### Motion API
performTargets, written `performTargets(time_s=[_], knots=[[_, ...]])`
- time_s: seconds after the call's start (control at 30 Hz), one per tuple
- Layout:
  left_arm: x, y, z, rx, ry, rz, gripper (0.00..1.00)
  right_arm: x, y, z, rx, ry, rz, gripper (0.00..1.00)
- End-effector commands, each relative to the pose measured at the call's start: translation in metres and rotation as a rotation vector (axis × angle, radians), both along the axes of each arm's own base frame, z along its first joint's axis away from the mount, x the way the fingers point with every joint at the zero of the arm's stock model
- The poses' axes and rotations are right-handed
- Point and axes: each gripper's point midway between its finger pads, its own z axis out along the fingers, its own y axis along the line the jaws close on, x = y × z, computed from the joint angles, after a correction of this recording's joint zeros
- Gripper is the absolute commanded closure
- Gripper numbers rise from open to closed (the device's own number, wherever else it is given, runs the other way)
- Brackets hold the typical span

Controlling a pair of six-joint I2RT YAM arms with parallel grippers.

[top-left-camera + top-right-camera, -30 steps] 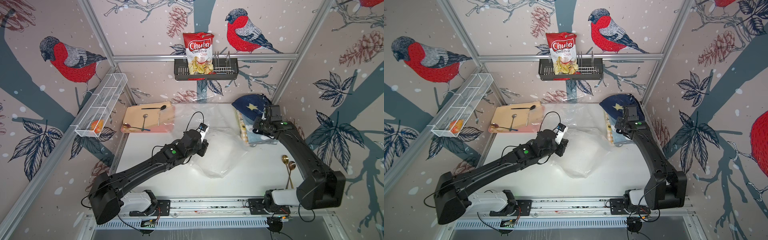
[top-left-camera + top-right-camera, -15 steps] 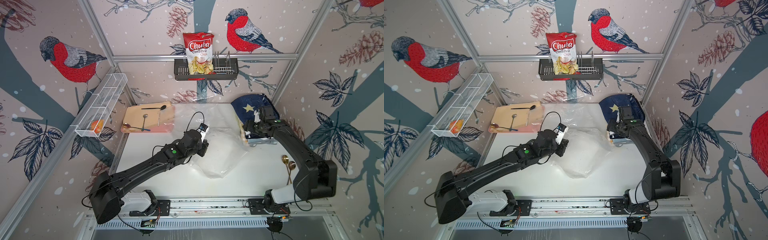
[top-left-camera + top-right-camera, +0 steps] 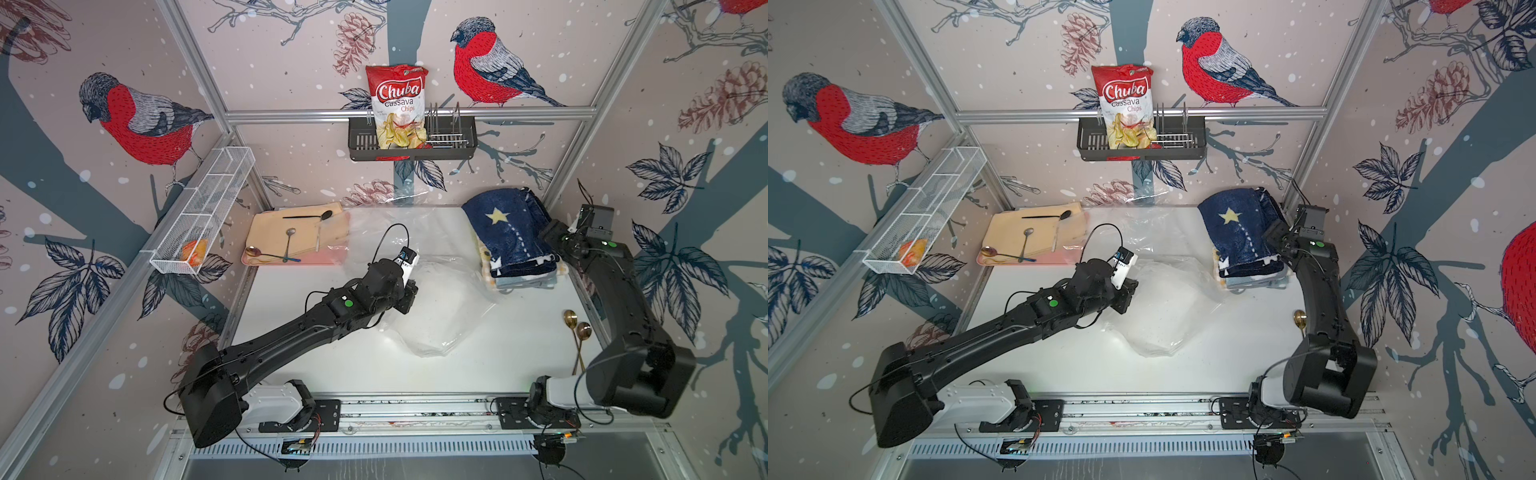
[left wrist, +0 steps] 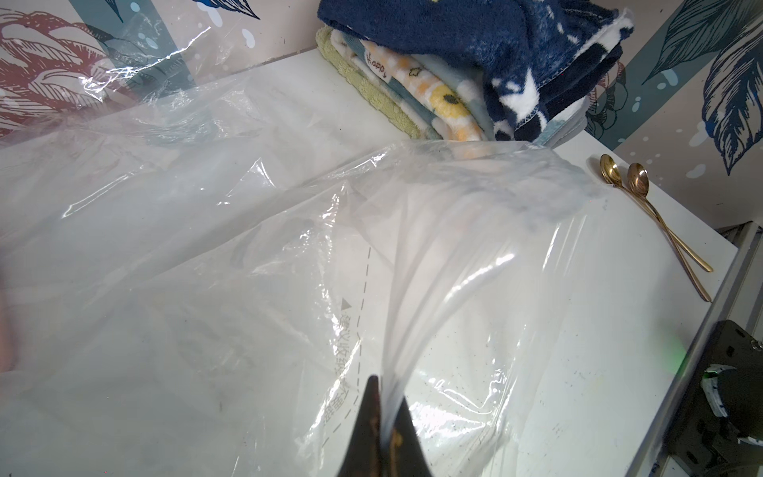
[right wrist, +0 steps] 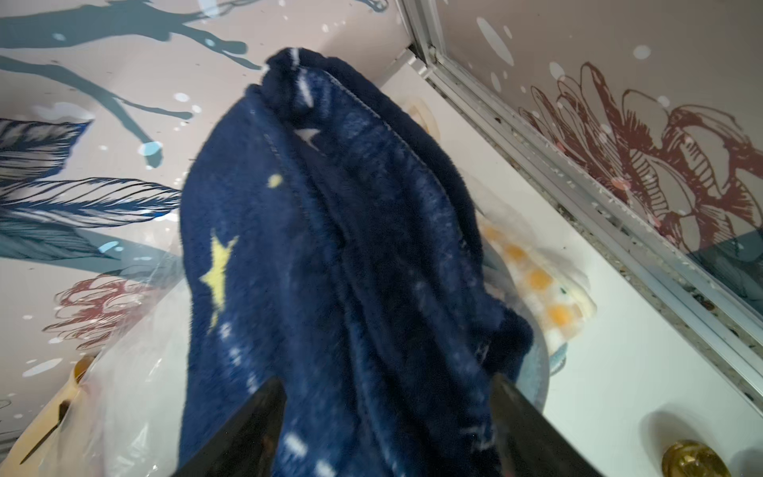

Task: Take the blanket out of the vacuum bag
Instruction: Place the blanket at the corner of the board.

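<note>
The vacuum bag (image 3: 440, 307) lies crumpled and see-through across the middle of the table, and it shows in both top views (image 3: 1163, 311). My left gripper (image 4: 383, 417) is shut on a fold of its plastic, lifting that fold off the table. The blanket (image 3: 509, 232), navy with a yellow star, rests outside the bag on a stack of folded cloths at the back right. My right gripper (image 5: 388, 417) is open. Its jaws stand wide apart just off the blanket's (image 5: 330, 268) right-hand end, holding nothing.
A pink tray (image 3: 291, 261) with a beige cloth and spoons sits at the back left. Two gold spoons (image 3: 577, 330) lie by the right edge. A red chips bag (image 3: 397, 104) stands in the black wall rack. A wire basket (image 3: 199, 216) hangs on the left wall.
My right gripper opened and let go of the blanket, then drew back toward the right wall. The blanket settled on the cloth stack. The left arm kept still.
</note>
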Motion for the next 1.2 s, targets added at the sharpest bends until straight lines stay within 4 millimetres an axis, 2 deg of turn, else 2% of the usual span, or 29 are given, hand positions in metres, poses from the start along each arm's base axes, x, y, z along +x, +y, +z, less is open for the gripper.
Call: performTargets(time_s=[0.0, 0.1, 0.2, 0.27, 0.37, 0.47, 0.57, 0.7, 0.8, 0.83, 0.87, 0.9, 0.93, 1.03, 1.13, 1.17], knots=[[0.004, -0.005, 0.007, -0.023, -0.019, -0.004, 1.00, 0.016, 0.008, -0.013, 0.046, 0.023, 0.074, 0.29], [0.004, -0.004, 0.007, -0.018, -0.019, -0.003, 0.99, 0.022, 0.010, -0.034, 0.061, 0.060, 0.084, 0.41], [0.004, -0.003, 0.008, -0.020, -0.022, 0.001, 1.00, 0.023, 0.016, -0.042, 0.093, 0.064, 0.111, 0.66], [0.004, -0.004, 0.008, -0.019, -0.021, -0.002, 1.00, 0.020, 0.016, -0.039, 0.095, 0.043, 0.102, 0.84], [0.003, -0.004, 0.007, -0.018, -0.020, -0.005, 1.00, 0.013, 0.004, -0.031, 0.067, 0.027, 0.041, 1.00], [0.003, -0.005, 0.007, -0.019, -0.018, -0.007, 1.00, 0.001, -0.011, -0.020, 0.044, -0.018, -0.039, 1.00], [0.003, -0.004, 0.007, -0.018, -0.020, -0.005, 1.00, -0.019, -0.025, -0.019, 0.024, -0.035, -0.123, 1.00], [0.003, -0.005, 0.008, -0.023, -0.020, -0.006, 1.00, -0.039, -0.032, -0.027, 0.005, -0.070, -0.181, 1.00], [0.003, -0.006, 0.006, -0.022, -0.013, -0.012, 1.00, -0.038, -0.032, -0.039, 0.024, -0.060, -0.173, 0.98], [0.003, -0.006, 0.006, -0.020, -0.013, -0.012, 1.00, -0.037, -0.033, -0.043, 0.032, -0.038, -0.169, 0.91], [0.003, -0.006, 0.005, -0.019, -0.012, -0.010, 1.00, -0.035, -0.034, -0.044, 0.042, -0.025, -0.164, 0.75], [0.003, -0.005, 0.005, -0.017, -0.013, -0.009, 1.00, -0.034, -0.034, -0.046, 0.052, -0.003, -0.161, 0.53], [0.004, -0.005, 0.005, -0.015, -0.013, -0.005, 1.00, -0.034, -0.034, -0.045, 0.051, 0.010, -0.161, 0.46], [0.004, -0.004, 0.005, -0.012, -0.019, 0.001, 1.00, -0.037, -0.038, -0.027, 0.030, -0.029, -0.185, 0.34], [0.004, -0.004, 0.005, -0.012, -0.019, 0.002, 1.00, -0.045, -0.038, -0.007, 0.011, -0.077, -0.194, 0.30], [0.004, -0.004, 0.005, -0.011, -0.018, -0.001, 1.00, -0.046, -0.037, -0.007, 0.011, -0.079, -0.190, 0.29]])
